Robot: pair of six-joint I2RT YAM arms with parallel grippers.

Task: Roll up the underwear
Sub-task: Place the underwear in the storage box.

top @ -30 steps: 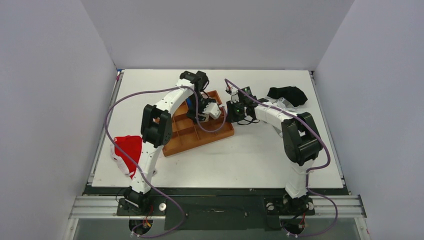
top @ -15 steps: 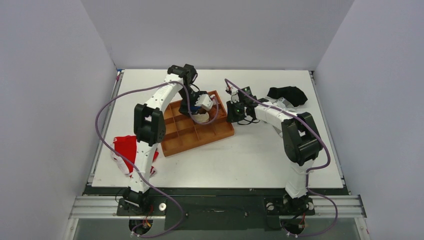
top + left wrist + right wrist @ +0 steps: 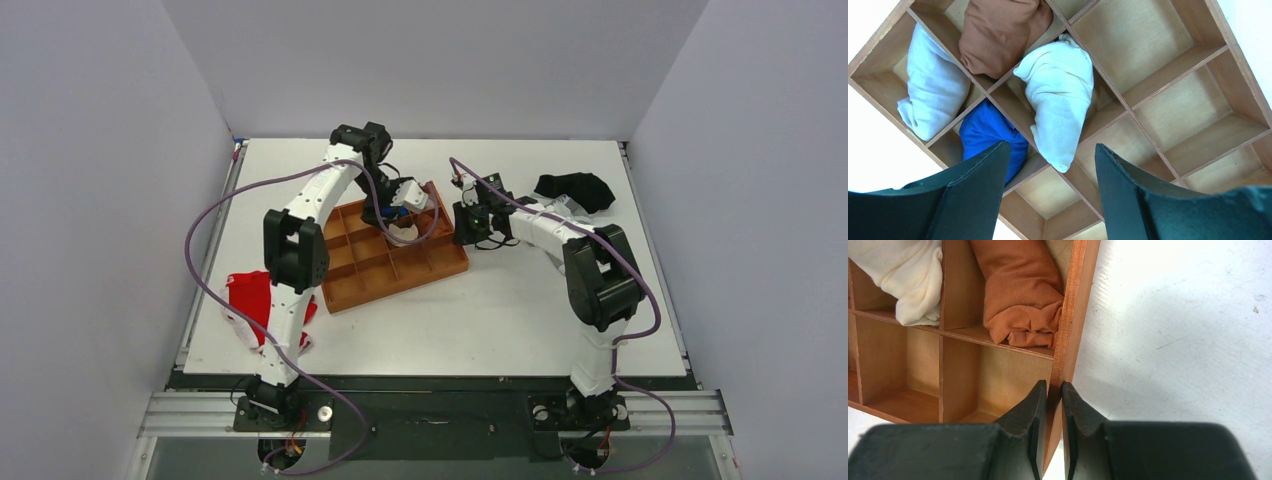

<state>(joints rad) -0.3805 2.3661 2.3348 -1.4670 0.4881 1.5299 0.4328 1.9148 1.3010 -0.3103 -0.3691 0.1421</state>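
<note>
The underwear [image 3: 1060,95] is a cream roll lying slantwise in the wooden tray [image 3: 1233,50], its lower end resting over a divider. It also shows as a pale lump [image 3: 404,231] in the top view and at the right wrist view's top left [image 3: 903,275]. My left gripper [image 3: 1052,147] hangs open above it, touching nothing, over the tray's back part [image 3: 398,212]. My right gripper [image 3: 1054,385] is shut on the tray's right side wall [image 3: 1075,315], at the tray's right edge [image 3: 462,222].
Other tray cells hold a brown roll [image 3: 998,35], a pale white roll [image 3: 930,85] and a blue roll [image 3: 988,130]. A red garment [image 3: 255,295] lies at the table's left edge. A dark garment [image 3: 575,188] lies at the back right.
My left arm rose over the tray. The cream roll left its jaws and now lies in the tray. The right arm has not moved.
</note>
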